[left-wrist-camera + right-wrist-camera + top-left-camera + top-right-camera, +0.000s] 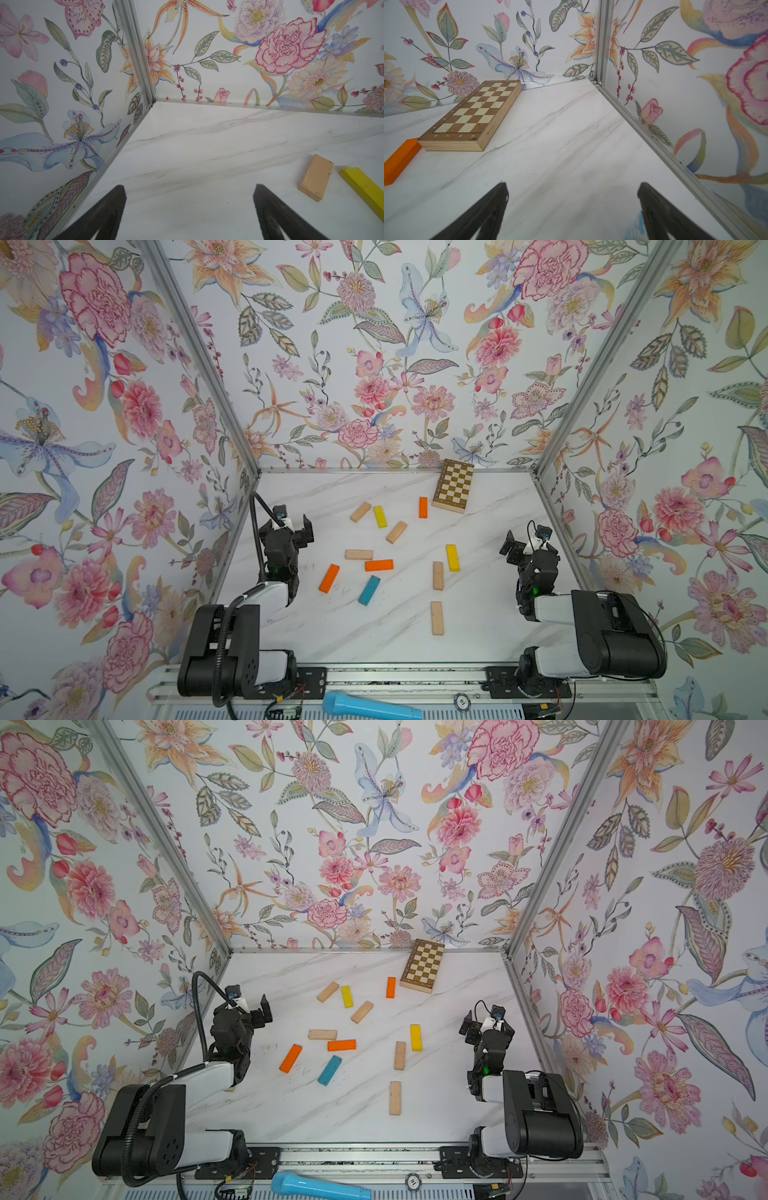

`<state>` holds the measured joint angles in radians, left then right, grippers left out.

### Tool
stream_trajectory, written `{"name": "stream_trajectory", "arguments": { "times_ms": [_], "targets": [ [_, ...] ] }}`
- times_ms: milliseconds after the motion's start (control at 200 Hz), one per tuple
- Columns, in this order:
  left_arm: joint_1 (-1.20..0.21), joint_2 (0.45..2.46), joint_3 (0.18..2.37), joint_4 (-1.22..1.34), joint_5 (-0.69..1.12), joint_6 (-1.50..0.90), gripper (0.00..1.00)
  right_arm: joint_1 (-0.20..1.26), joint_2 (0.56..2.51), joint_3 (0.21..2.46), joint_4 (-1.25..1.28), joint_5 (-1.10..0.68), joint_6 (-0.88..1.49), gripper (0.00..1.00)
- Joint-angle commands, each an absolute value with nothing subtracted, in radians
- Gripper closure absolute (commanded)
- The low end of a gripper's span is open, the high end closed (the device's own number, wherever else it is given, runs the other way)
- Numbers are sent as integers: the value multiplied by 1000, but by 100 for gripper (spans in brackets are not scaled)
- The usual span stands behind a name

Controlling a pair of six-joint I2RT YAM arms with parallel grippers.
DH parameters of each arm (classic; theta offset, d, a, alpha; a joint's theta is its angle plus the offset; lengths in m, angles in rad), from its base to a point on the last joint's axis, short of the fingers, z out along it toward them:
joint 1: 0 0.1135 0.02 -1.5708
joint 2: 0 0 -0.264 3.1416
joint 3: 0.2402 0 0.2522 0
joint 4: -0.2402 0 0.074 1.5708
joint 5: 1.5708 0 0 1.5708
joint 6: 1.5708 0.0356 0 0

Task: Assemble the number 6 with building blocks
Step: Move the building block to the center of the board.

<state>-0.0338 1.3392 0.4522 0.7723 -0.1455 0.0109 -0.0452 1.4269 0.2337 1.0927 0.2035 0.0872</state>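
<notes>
Several building blocks lie loose and scattered on the white marble table (490,614) in both top views. Among them are a teal one (369,590), orange ones (329,578) (379,565) (423,507), yellow ones (452,558) (380,516) and beige ones (437,617) (358,554). None of them touch end to end, and no number 6 shows. My left gripper (289,530) (189,187) hovers open at the table's left side, with a beige block (315,177) and a yellow block (365,189) off to one side. My right gripper (528,546) (572,184) is open at the right side, over bare table.
A brown-and-cream chequered board (453,486) (475,112) lies at the back right, with an orange block (398,160) beside it. A light-blue microphone (370,707) rests on the front rail. Floral walls with metal edges enclose the table on three sides.
</notes>
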Motion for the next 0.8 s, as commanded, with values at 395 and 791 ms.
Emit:
{"name": "stream_trajectory", "arguments": {
  "times_ms": [395,791],
  "targets": [
    [-158,1308,934,1,-232,-98,1,-39,1143,379,564,461,377,1],
    [-238,1385,1129,-300,66,-200,1,148,1069,615,131,429,558,1]
  ]
}}
